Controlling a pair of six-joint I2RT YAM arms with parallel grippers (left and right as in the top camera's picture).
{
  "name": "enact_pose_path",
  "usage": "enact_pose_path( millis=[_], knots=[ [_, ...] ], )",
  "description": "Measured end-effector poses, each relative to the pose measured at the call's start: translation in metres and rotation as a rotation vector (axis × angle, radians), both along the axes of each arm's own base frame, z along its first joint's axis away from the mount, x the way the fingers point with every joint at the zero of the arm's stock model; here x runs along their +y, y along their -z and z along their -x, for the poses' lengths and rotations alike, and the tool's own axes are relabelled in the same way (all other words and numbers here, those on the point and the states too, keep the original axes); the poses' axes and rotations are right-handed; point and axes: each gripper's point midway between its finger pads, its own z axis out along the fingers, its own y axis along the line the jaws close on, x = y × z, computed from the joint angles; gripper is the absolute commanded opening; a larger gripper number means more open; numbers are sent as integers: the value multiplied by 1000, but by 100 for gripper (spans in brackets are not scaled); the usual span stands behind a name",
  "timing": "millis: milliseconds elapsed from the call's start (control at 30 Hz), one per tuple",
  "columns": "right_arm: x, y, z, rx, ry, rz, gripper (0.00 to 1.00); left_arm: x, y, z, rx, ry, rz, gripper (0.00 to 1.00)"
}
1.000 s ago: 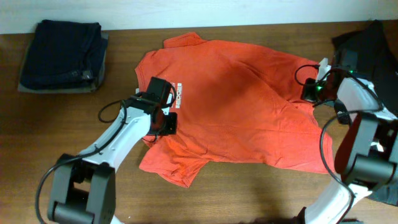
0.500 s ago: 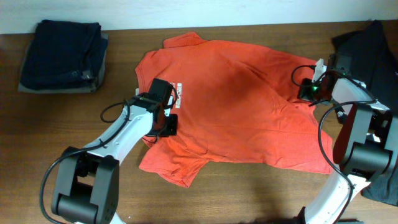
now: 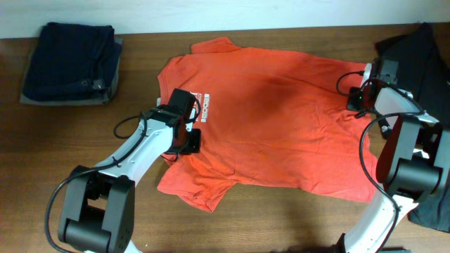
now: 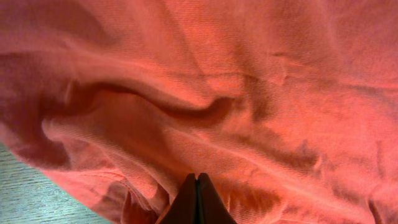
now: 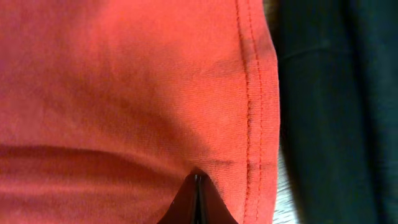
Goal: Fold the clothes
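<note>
I'm pinching the T-shirt (image 3: 281, 126) with both hands: left gripper (image 4: 198, 180) clenching bunched cloth near its edge, right gripper (image 5: 198, 179) clamping just inside the hem (image 5: 252, 93). It's lying spread between them. Likely light, soft and floppy, so I'm gripping edges and seams.

I see the T-shirt (image 3: 274, 119) spread across the middle of the worktop (image 3: 70, 154), 1 folded pile (image 3: 70, 62) far left, 1 loose garment (image 3: 422, 49) far right.
</note>
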Motion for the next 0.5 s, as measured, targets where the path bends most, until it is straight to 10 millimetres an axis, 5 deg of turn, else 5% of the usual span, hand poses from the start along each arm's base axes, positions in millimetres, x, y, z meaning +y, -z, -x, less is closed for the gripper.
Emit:
enact_pose_path(
  millis=[133,233,500],
  knots=[
    [-8,-6,-5,25,14,26,49,0,0,0,-1,2,0,4],
    [-13,-27,-13,42,9,36,49,0,0,0,-3,24,-4,4],
    [-6,-161,-24,18,-15,-12,50,-2,-1,-5,-30,72,-6,1]
  ],
)
